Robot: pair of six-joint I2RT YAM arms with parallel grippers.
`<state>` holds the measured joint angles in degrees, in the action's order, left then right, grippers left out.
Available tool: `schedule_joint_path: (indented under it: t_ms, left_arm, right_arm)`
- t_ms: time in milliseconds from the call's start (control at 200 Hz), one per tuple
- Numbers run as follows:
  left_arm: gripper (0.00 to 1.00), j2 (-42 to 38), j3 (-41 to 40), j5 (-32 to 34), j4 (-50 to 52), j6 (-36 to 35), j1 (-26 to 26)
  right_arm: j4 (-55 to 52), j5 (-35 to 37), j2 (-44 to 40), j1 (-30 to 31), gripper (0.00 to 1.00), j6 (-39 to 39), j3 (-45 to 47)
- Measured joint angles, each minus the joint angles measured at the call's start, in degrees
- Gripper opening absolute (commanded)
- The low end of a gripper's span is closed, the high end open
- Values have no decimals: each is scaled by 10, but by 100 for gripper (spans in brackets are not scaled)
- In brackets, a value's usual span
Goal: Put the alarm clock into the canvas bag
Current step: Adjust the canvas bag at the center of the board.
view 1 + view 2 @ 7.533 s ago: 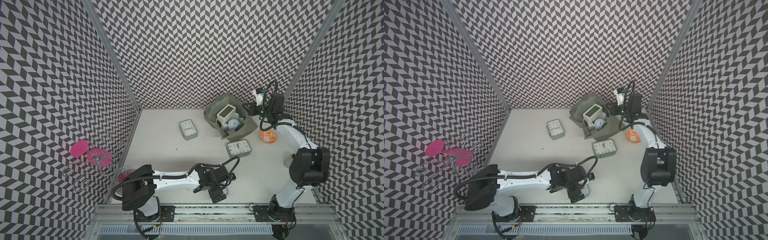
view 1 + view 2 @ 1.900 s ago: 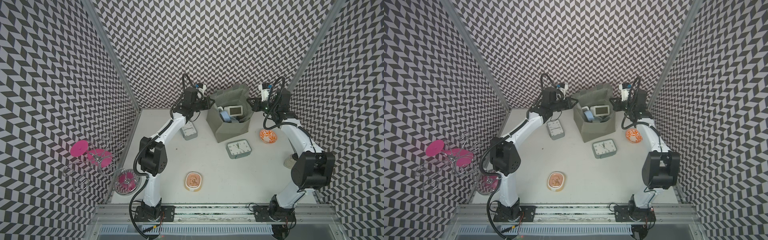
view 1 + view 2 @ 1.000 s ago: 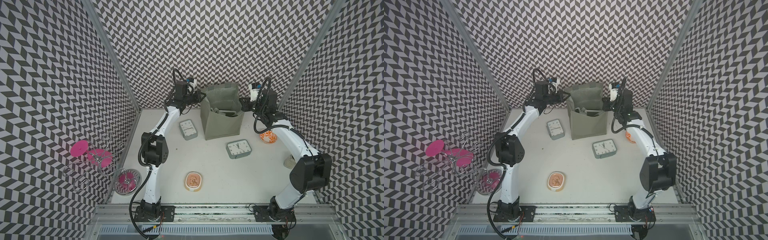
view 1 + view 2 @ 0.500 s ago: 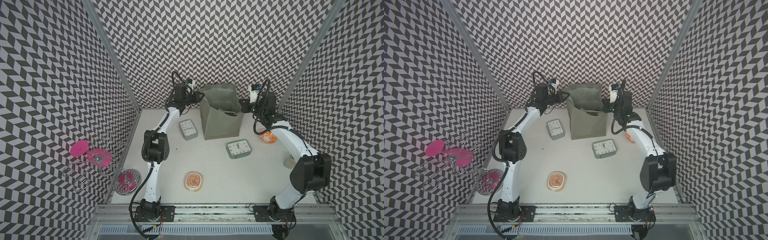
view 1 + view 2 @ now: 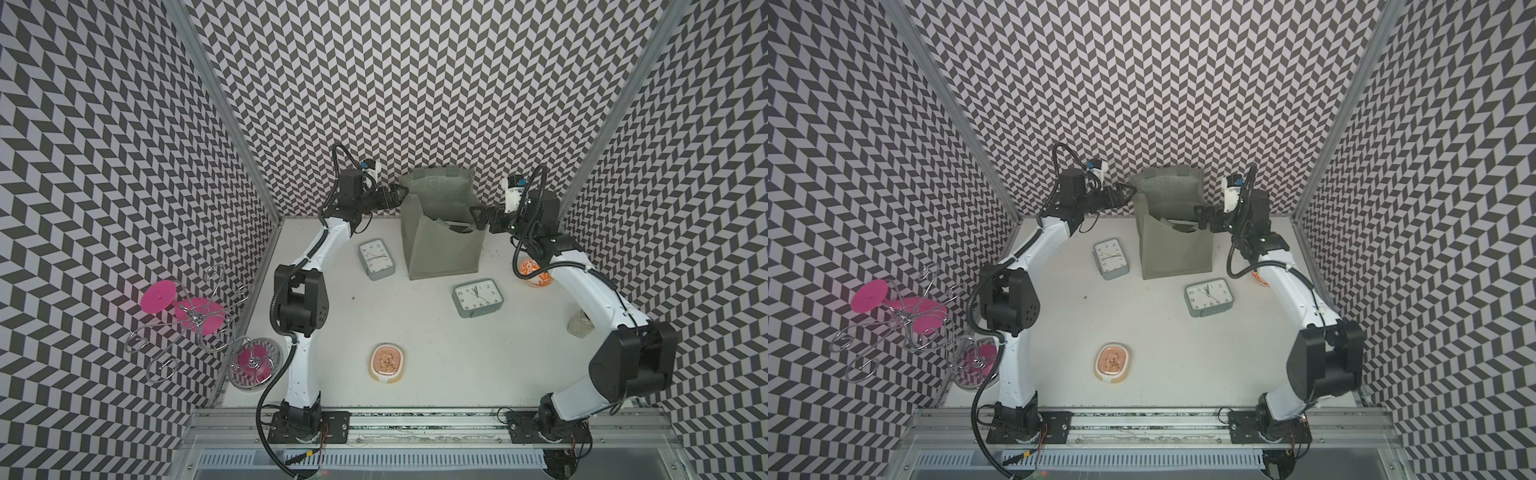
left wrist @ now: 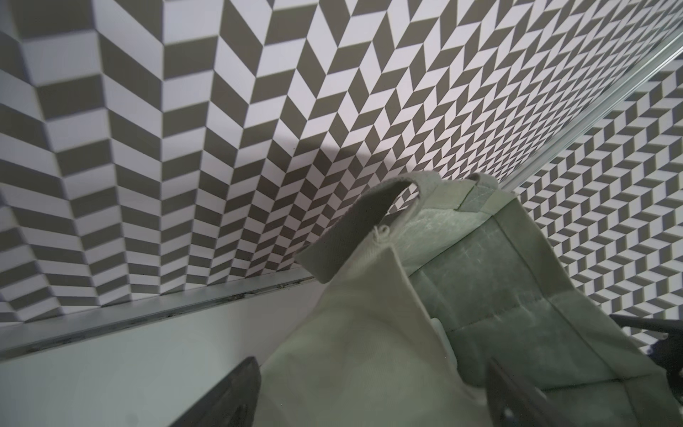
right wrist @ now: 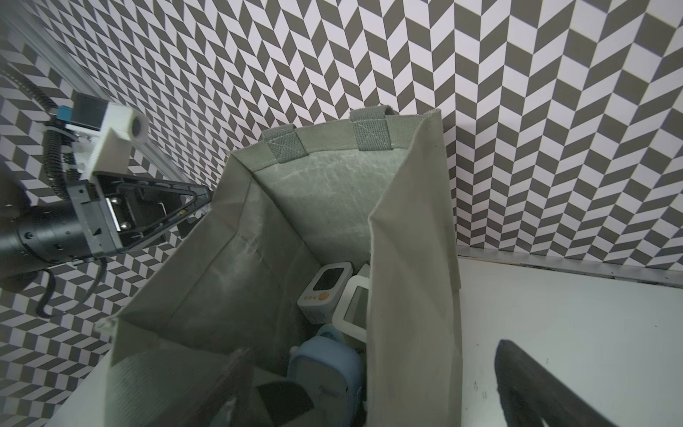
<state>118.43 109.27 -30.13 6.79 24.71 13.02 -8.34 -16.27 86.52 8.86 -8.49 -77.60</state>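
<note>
The canvas bag stands upright at the back of the table, mouth open. Inside it, the right wrist view shows a white alarm clock, a blue one and a white-framed one. Two grey alarm clocks lie face up on the table, one left of the bag and one in front of it. My left gripper is open, straddling the bag's left rim. My right gripper is open, straddling the right wall.
An orange patterned bowl sits under my right forearm. A tan dish lies near the front. A wire rack with pink discs and a glass bowl are at the left wall. A small jar stands at the right edge.
Both grippers, shut on the bag's rim a second ago, have opened. The bag stays upright where they set it.
</note>
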Motion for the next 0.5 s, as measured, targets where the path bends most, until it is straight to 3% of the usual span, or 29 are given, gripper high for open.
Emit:
schedule_joint_path:
  t_ms: [275,501]
  left_arm:
    - [99,-224,-220,69,-48,-22,-18]
    - [98,-419,-464,132,-97,-14,-16]
  right_arm:
    - [13,-2,-155,-19,99,-24,124]
    - [9,-30,-245,6,99,-51,238]
